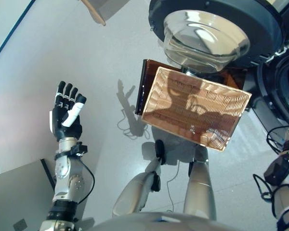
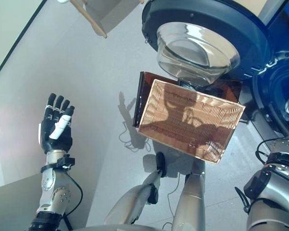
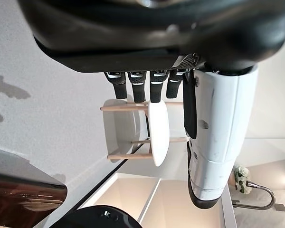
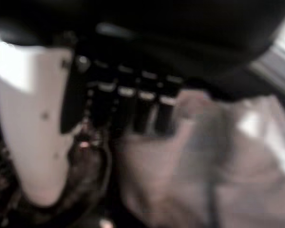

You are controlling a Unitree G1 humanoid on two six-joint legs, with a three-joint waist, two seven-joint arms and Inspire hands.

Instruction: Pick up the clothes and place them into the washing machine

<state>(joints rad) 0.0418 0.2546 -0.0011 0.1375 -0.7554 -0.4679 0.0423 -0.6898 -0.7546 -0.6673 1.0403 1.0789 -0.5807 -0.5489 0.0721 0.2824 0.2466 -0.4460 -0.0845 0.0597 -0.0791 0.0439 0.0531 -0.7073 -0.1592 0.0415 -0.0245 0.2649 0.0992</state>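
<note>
My left hand is raised over the floor on the left, open and empty, its fingers straight. A woven basket sits in the middle before the washing machine; I see no clothes in it. The machine's round glass door hangs open behind it, and the dark drum opening is at the right edge. My right arm reaches that way; its hand shows in neither eye view. In the right wrist view, my right hand has its fingers well curled, with pale blurred cloth just past them in a dark space.
A dark brown panel stands against the basket's far left side. A white stool with wooden legs is at the back left near the wall. A grey box lies at the lower left.
</note>
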